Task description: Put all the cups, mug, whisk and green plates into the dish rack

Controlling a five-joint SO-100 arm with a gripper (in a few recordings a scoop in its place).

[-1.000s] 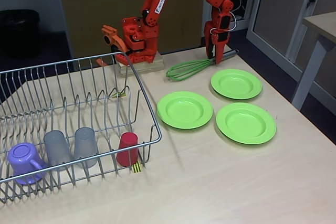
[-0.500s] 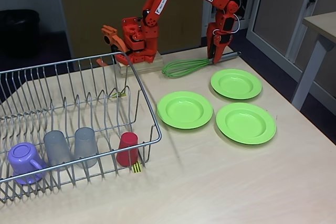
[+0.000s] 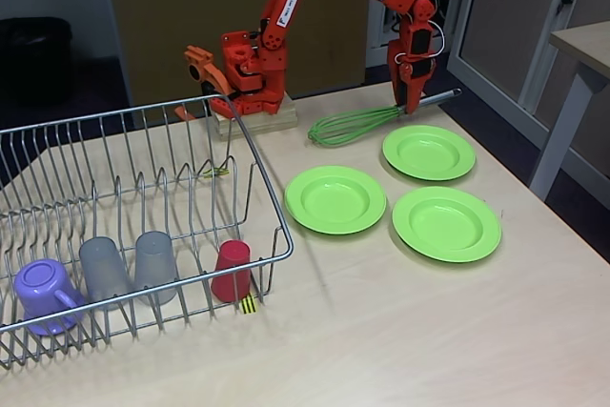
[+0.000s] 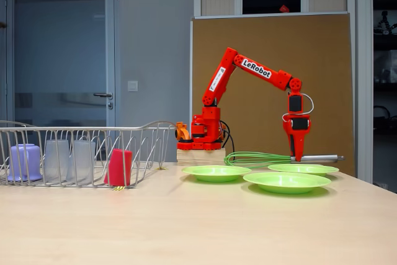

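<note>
While the dish rack [image 3: 143, 207] at the left of both fixed views already holds the lilac mug [image 3: 43, 293], two grey tumblers [image 3: 103, 269] and the red tumbler [image 3: 232, 271], three green plates [image 3: 335, 199] lie on the tabletop [image 3: 400, 331] to its right. Further right, my hand [image 3: 412, 102] is closed on the whisk [image 3: 357, 126] at its silver handle, near where the green loops begin. Its long axis runs roughly level, loops pointing left toward the rack, handle end sticking out right. From the side it looks just clear of the plates. As I judge it, the carry goes right, handle end leading. My fingertips can be made out in both views.
</note>
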